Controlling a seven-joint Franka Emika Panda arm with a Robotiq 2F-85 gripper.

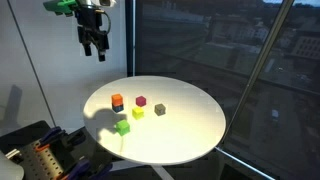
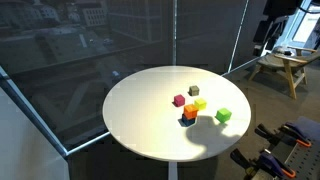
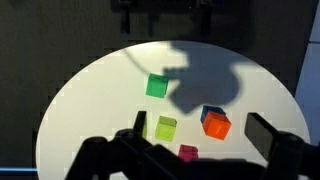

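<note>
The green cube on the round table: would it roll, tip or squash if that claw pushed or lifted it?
Probably it slides rather than rolls: the green cube sits flat-faced on the white table. It looks small and solid, so likely light and stiff. Its smooth-looking sides might slip a little in a grip.

The hand (image 1: 96, 48) hangs high over the bench (image 1: 195, 135), with open air beneath it. Obstacles cluster mid-bench: the orange cube (image 1: 117, 100), stacked on a blue cube (image 2: 187, 120), stands tallest. The red cube (image 1: 141, 101), yellow cube (image 1: 138, 113), grey cube (image 1: 160, 109) and green cube (image 1: 123, 127) sit near it. The gaps between them look narrow, perhaps too tight. The broad rim is bare. Window glass (image 2: 60, 60) walls one side.
</note>
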